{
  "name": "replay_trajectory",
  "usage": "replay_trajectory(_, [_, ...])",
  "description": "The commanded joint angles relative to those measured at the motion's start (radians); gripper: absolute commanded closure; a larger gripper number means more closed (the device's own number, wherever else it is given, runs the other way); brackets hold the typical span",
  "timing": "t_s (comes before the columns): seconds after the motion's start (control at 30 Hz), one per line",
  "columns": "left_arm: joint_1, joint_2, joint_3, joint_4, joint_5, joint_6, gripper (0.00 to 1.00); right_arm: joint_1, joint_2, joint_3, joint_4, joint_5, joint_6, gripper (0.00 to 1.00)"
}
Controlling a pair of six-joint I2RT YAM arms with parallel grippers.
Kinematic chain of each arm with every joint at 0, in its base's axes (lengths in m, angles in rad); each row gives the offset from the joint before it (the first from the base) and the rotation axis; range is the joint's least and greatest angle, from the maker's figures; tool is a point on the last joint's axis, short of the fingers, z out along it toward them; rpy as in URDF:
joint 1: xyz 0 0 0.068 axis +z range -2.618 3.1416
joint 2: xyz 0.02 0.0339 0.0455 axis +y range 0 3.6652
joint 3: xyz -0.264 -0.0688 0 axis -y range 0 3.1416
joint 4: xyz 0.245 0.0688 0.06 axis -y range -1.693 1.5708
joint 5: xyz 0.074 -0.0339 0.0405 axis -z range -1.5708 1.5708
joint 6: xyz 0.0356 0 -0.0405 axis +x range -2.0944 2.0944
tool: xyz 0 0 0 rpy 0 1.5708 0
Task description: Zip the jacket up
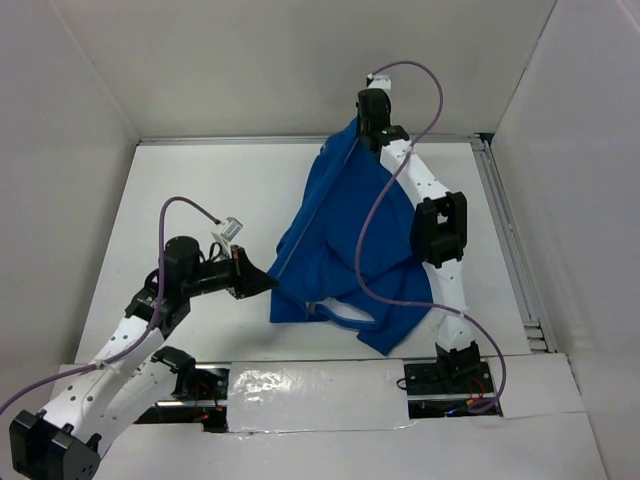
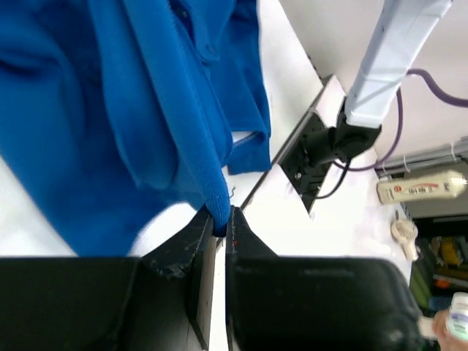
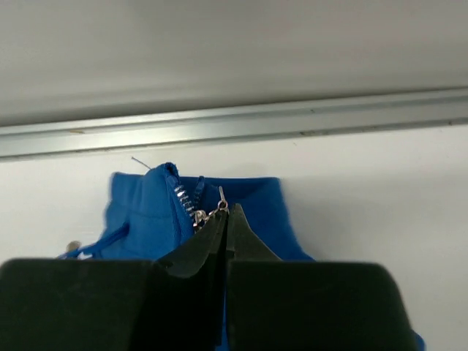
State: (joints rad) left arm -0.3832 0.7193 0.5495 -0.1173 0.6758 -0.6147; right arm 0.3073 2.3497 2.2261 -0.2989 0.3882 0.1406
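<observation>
The royal-blue jacket (image 1: 340, 230) lies stretched from the far middle of the table toward the near middle. Its silvery zipper (image 1: 300, 235) runs along the front. My left gripper (image 1: 268, 283) is shut on the jacket's bottom hem; in the left wrist view the ribbed blue hem edge (image 2: 208, 183) goes down between the closed jaws of that gripper (image 2: 221, 219). My right gripper (image 1: 376, 138) is at the collar at the far end. In the right wrist view this gripper (image 3: 226, 212) is shut on the metal zipper pull (image 3: 220, 196), beside the zipper teeth (image 3: 183, 196) at the collar (image 3: 256, 201).
An aluminium rail (image 3: 234, 121) runs along the table's far edge below the white back wall. Another rail (image 1: 508, 240) runs along the right side. Purple cables (image 1: 385, 200) loop over the jacket and the right arm. The right arm's base mount (image 2: 314, 157) shows beyond the hem.
</observation>
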Motion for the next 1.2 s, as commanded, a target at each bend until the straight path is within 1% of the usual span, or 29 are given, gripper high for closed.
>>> replay_trajectory(0.0, [-0.032,-0.052,-0.003,-0.123,0.101,-0.072,1.0,-0.056,0.04,0.196,0.078,0.063,-0.026,1.0])
replay_trajectory(0.03, [-0.034,-0.057,-0.003,-0.148,0.085,-0.076,1.0,-0.059,0.036,0.19,0.084,0.04,-0.019,1.0])
replay_trajectory(0.1, [-0.037,-0.058,0.007,-0.177,0.047,-0.088,1.0,-0.057,-0.022,0.106,0.141,-0.02,-0.022,1.0])
replay_trajectory(0.13, [-0.037,-0.06,0.012,-0.205,0.042,-0.092,1.0,-0.057,-0.07,0.075,0.167,-0.022,-0.025,1.0])
replay_trajectory(0.17, [-0.037,-0.061,0.018,-0.215,0.047,-0.1,1.0,-0.062,-0.082,0.069,0.181,-0.023,-0.021,0.99])
replay_trajectory(0.2, [-0.039,-0.073,0.018,-0.223,0.05,-0.106,1.0,-0.076,-0.084,0.095,0.16,-0.041,-0.01,0.93])
replay_trajectory(0.23, [-0.039,-0.081,0.023,-0.241,0.045,-0.12,1.0,-0.082,-0.086,0.131,0.086,-0.057,0.003,0.74])
replay_trajectory(0.27, [-0.039,-0.086,0.029,-0.255,0.018,-0.146,0.78,-0.092,-0.095,0.179,0.055,-0.069,0.031,0.29])
replay_trajectory(0.3, [-0.039,-0.089,0.038,-0.269,0.004,-0.155,0.58,-0.103,-0.11,0.175,0.031,-0.102,0.039,0.05])
replay_trajectory(0.33, [-0.039,-0.089,0.065,-0.291,-0.014,-0.163,0.36,-0.106,-0.169,0.15,0.021,-0.112,0.042,0.0])
replay_trajectory(0.37, [-0.04,-0.084,0.079,-0.333,-0.028,-0.166,0.01,-0.106,-0.215,0.053,0.03,-0.111,0.045,0.0])
replay_trajectory(0.4, [-0.04,-0.08,0.095,-0.359,-0.066,-0.171,0.01,-0.105,-0.307,-0.013,0.044,-0.118,0.048,0.0])
replay_trajectory(0.43, [-0.042,-0.078,0.127,-0.408,-0.088,-0.171,0.01,-0.106,-0.354,-0.136,0.07,-0.132,0.054,0.0])
replay_trajectory(0.47, [-0.04,-0.083,0.141,-0.429,-0.113,-0.186,0.01,-0.109,-0.397,-0.182,0.075,-0.143,0.066,0.0])
replay_trajectory(0.5, [-0.043,-0.086,0.15,-0.442,-0.149,-0.194,0.01,-0.112,-0.476,-0.224,0.066,-0.137,0.089,0.0])
replay_trajectory(0.53, [-0.042,-0.089,0.173,-0.458,-0.168,-0.2,0.01,-0.125,-0.507,-0.294,0.046,-0.146,0.124,0.0])
replay_trajectory(0.57, [-0.043,-0.099,0.187,-0.482,-0.183,-0.21,0.01,-0.132,-0.545,-0.322,0.034,-0.162,0.14,0.0])
replay_trajectory(0.6, [-0.045,-0.106,0.21,-0.493,-0.2,-0.214,0.01,-0.142,-0.62,-0.353,0.018,-0.172,0.161,0.0])
replay_trajectory(0.67, [-0.045,-0.115,0.24,-0.543,-0.229,-0.223,0.01,-0.16,-0.685,-0.427,-0.005,-0.186,0.189,0.0])
replay_trajectory(0.7, [-0.045,-0.115,0.278,-0.573,-0.287,-0.229,0.01,-0.163,-0.738,-0.439,-0.05,-0.183,0.198,0.0])
replay_trajectory(0.8, [-0.045,-0.115,0.341,-0.653,-0.37,-0.235,0.01,-0.168,-0.826,-0.494,-0.158,-0.147,0.235,0.0])
replay_trajectory(0.83, [-0.045,-0.118,0.352,-0.663,-0.38,-0.237,0.01,-0.171,-0.849,-0.525,-0.167,-0.134,0.237,0.0])
replay_trajectory(0.87, [-0.045,-0.121,0.359,-0.668,-0.383,-0.231,0.01,-0.169,-0.909,-0.558,-0.167,-0.124,0.244,0.0])
replay_trajectory(0.9, [-0.045,-0.121,0.365,-0.667,-0.377,-0.217,0.01,-0.171,-0.94,-0.644,-0.155,-0.121,0.244,0.0])
replay_trajectory(0.97, [-0.045,-0.126,0.369,-0.67,-0.371,-0.211,0.01,-0.168,-1.041,-0.738,-0.131,-0.111,0.257,0.0])
replay_trajectory(1.0, [-0.045,-0.124,0.371,-0.673,-0.367,-0.207,0.01,-0.171,-1.076,-0.828,-0.1,-0.111,0.255,0.0])
replay_trajectory(1.03, [-0.045,-0.126,0.372,-0.673,-0.36,-0.195,0.01,-0.169,-1.136,-0.864,-0.082,-0.101,0.261,0.0])
replay_trajectory(1.07, [-0.045,-0.121,0.374,-0.676,-0.36,-0.192,0.01,-0.174,-1.159,-0.934,-0.068,-0.104,0.26,0.0])
replay_trajectory(1.17, [-0.045,-0.129,0.369,-0.667,-0.367,-0.178,0.01,-0.18,-1.225,-1.002,-0.06,-0.121,0.252,0.0])
